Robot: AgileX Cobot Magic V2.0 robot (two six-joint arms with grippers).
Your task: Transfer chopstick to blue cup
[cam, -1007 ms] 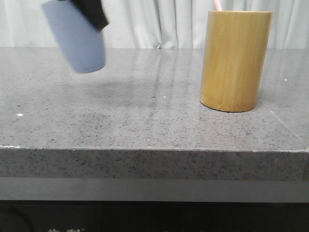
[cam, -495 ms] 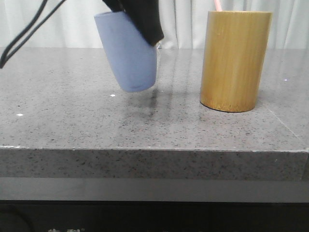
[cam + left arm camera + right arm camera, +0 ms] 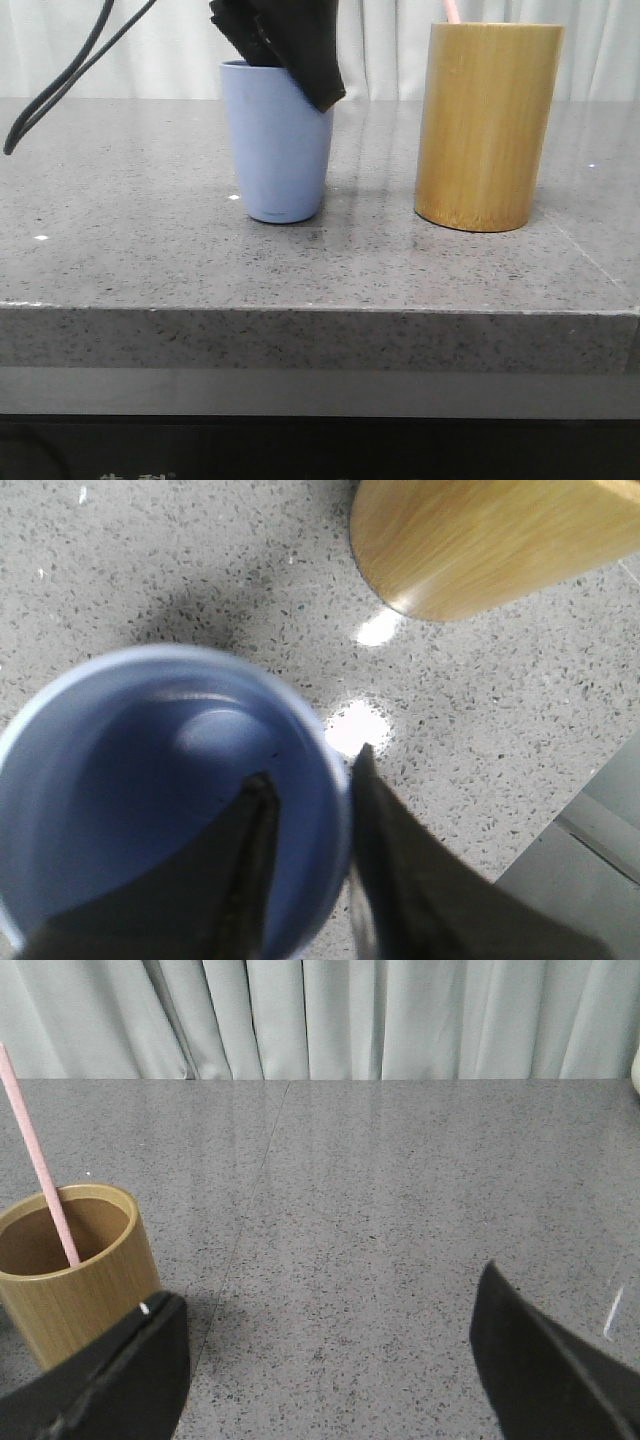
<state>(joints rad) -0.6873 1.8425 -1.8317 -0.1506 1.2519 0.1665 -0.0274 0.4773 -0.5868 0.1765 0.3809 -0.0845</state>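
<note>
Blue cup (image 3: 277, 143): standing upright on the grey speckled surface (image 3: 180, 260), base appearing to be touching it, at about 9 o'clock of the bamboo holder (image 3: 487, 125) with a clear gap between them in the front view. Inside looking empty from the left wrist view (image 3: 150, 780).

Left hand (image 3: 285, 55): reaching down onto the cup's rim at the side facing the holder, narrow, clamping the cup wall; one finger (image 3: 245, 860) sitting inside the cup, the other (image 3: 400, 870) outside. Upper part of the hand is being cut off by the front view's edge.

Chopstick (image 3: 40, 1160): leaning inside the bamboo holder (image 3: 70, 1280), lower end hidden in the holder's dark interior. In the front view just a short pink tip (image 3: 451, 10) is poking above the rim.

Right hand (image 3: 330, 1360): fingers standing wide apart, gripping nothing, hovering over bare surface with the holder near one finger; fingers are being cropped off below the tips.

Cable (image 3: 60, 85): dark loop hanging at 9 o'clock of the cup, upper end leaving the view.
</note>
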